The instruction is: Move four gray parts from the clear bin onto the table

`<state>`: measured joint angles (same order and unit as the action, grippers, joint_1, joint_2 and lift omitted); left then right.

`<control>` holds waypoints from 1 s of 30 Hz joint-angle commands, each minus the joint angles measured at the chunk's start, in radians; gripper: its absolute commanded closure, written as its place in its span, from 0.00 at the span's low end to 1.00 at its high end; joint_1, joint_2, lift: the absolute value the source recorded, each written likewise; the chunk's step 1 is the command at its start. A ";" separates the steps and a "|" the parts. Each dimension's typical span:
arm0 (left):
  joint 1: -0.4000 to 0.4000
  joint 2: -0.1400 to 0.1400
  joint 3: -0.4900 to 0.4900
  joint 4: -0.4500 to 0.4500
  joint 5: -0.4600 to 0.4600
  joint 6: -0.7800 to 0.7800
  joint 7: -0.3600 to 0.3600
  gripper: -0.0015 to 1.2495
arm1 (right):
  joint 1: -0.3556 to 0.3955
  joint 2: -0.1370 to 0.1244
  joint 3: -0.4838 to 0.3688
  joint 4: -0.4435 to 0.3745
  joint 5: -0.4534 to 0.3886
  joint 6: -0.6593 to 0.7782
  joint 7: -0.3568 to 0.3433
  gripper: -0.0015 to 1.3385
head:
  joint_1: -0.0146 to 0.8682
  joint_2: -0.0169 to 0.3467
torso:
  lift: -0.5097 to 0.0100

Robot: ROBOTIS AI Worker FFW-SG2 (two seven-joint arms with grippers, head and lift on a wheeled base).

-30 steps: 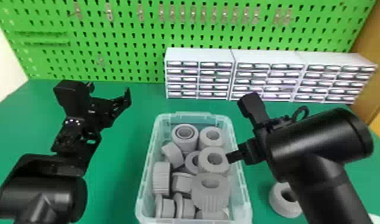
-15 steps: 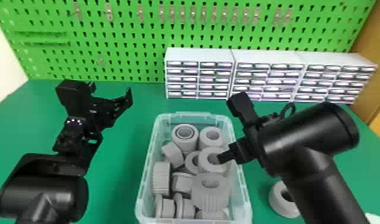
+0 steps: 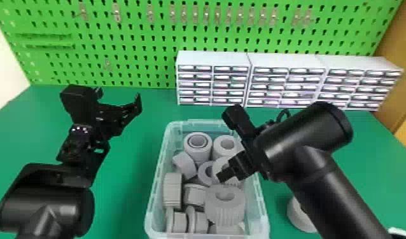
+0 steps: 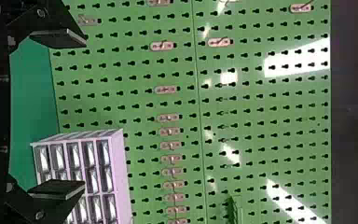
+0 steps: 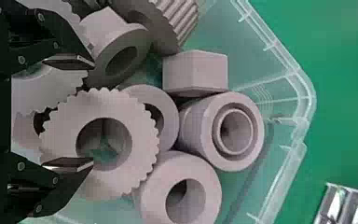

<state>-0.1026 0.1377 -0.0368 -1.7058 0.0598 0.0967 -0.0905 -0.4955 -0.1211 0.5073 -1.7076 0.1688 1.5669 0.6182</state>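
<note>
The clear bin (image 3: 264,219) holds several gray parts, among them a ribbed one (image 3: 225,209) and a ringed cylinder (image 3: 197,152). Over the bin's right side is my right gripper (image 3: 226,174), in front of a toothed part. In the right wrist view my right gripper (image 5: 93,114) is open above that toothed gear (image 5: 58,133), one fingertip overlapping it. One gray part (image 3: 299,216) rests on the table right of the bin, partly behind the right arm. My left gripper (image 3: 121,95) stands open over the table's left; the left wrist view shows this gripper (image 4: 84,112) with nothing between its fingers.
White drawer cabinets (image 3: 213,58) line the back right of the green table (image 3: 126,190), before a green pegboard (image 3: 161,41). The bin's raised rim (image 3: 159,165) surrounds the parts. A small white item (image 3: 399,233) lies at the lower right.
My right gripper has moved left, farther over the bin, and slightly toward its near side. The left arm has barely moved.
</note>
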 commanded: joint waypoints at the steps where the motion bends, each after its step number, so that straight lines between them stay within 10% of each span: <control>1: 0.001 0.000 0.002 0.000 0.000 0.000 0.000 0.17 | -0.025 -0.002 0.022 0.045 -0.034 -0.022 0.000 0.39 | 0.78 0.14 | 0.89; 30: 0.006 0.000 0.005 0.000 0.000 0.000 0.000 0.17 | -0.055 0.003 0.045 0.212 -0.080 -0.182 0.021 0.44 | 0.78 0.14 | 0.89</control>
<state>-0.0966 0.1381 -0.0324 -1.7059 0.0598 0.0966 -0.0904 -0.5483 -0.1182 0.5473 -1.5052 0.0889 1.3907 0.6361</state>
